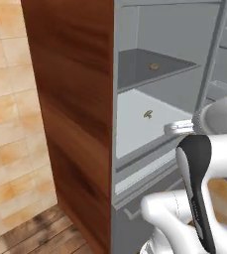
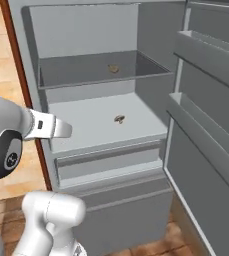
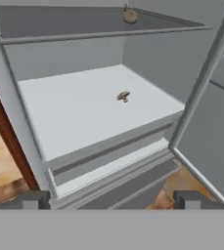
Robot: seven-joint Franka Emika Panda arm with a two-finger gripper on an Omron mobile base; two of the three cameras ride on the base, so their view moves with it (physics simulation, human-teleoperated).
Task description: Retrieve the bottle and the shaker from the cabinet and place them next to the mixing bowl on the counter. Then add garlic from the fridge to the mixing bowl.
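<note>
Fridge point(image 2: 151, 75): door swung open at the right of the right base view, pale shelves on show.
Mushroom point(image 3: 123, 96): centre of the hand view, sitting on the white lower shelf point(image 3: 74, 112).
Upper shelf point(image 2: 76, 72): a small brown item point(image 2: 113, 69) near its middle.
Gripper point(image 3: 113, 200): fingers spread wide at the bottom of the hand view, gripping nothing, well short of the mushroom.

One open fridge point(image 2: 31, 75) with two shelves; two small brown food items, one on each shelf point(image 2: 114, 69) point(image 2: 119, 119).
</note>
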